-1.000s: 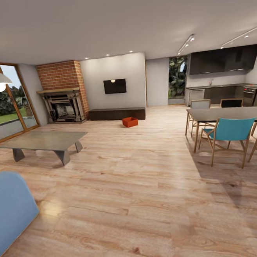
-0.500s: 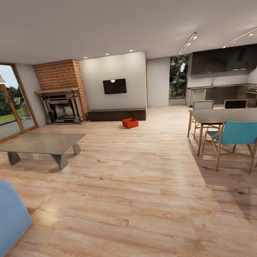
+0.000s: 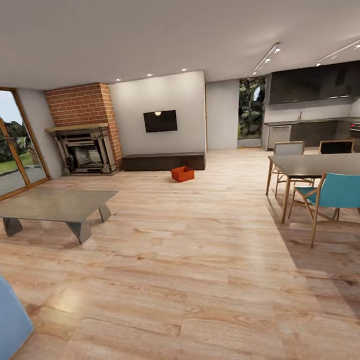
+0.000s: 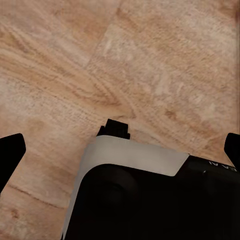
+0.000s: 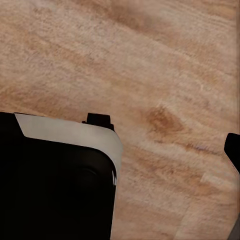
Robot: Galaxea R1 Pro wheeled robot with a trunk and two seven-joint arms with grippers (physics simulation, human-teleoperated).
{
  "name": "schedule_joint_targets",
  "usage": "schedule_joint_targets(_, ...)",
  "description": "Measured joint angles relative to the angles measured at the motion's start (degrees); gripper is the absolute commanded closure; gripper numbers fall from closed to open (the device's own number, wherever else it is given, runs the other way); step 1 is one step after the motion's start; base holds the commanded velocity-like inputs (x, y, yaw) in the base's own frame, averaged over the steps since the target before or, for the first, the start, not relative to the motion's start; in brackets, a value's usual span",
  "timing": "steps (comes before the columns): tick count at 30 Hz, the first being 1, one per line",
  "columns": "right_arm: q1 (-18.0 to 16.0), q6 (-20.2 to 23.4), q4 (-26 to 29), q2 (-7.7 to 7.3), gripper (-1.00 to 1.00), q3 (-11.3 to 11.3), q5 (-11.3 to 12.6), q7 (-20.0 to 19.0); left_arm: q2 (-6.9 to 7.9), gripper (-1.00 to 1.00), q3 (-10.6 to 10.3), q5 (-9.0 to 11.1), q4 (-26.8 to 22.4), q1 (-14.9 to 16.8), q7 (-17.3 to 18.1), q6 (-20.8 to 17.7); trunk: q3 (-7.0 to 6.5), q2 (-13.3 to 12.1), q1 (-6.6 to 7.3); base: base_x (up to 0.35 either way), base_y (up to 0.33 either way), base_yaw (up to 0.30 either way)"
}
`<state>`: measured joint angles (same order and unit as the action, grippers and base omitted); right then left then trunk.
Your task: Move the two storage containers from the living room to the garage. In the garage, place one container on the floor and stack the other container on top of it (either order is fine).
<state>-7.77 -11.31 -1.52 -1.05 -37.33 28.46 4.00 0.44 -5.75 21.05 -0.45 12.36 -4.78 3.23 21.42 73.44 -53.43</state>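
One orange-red storage container (image 3: 182, 173) sits on the light wood plank floor (image 3: 188, 267) of the living room, far ahead, just in front of the long dark low cabinet (image 3: 164, 161) under the black wall TV (image 3: 160, 121). The second container is out of view, as is the garage. In the left wrist view my left gripper (image 4: 120, 150) is open, its fingertips (image 4: 11, 150) wide apart above the planks and my own base (image 4: 150, 200). In the right wrist view my right gripper (image 5: 120, 150) also stands open, with one fingertip (image 5: 233, 149) at the frame's edge. Neither gripper holds anything.
A low grey coffee table (image 3: 50, 206) stands at the left, with a blue seat (image 3: 6, 323) close by at the lower left. A dining table (image 3: 327, 164) with teal chairs (image 3: 344, 194) is on the right. At the back left are the brick fireplace (image 3: 85, 134) and glass doors (image 3: 3, 144).
The whole head view has shifted as I roll forward: the coffee table and blue seat slide left, and the dining set slides right. The container stays put on the floor.
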Motion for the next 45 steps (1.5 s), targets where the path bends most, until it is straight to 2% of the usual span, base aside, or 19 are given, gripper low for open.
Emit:
schedule_joint_targets(16, 0.00, -0.11, 0.00, 0.43, -1.00, -0.08, -0.06, 0.02, -0.07, -1.00, 0.00, -0.09, 0.00, 0.00, 0.00, 0.06, 0.00, 0.00, 0.00, 0.322, -0.012, 0.000)
schedule_joint_targets(35, 0.00, -0.17, -0.01, 0.44, -1.00, 0.13, 0.05, 0.00, 0.00, -1.00, 0.00, 0.08, 0.00, 0.00, 0.01, 0.00, 0.00, 0.00, 0.00, 0.295, -0.140, 0.000)
schedule_joint_targets(45, 0.00, -0.11, 0.00, 0.51, -1.00, -0.04, -0.03, -0.04, 0.00, -1.00, 0.00, 0.13, 0.00, 0.00, 0.00, -0.02, 0.00, 0.00, 0.00, 0.315, -0.025, 0.000)
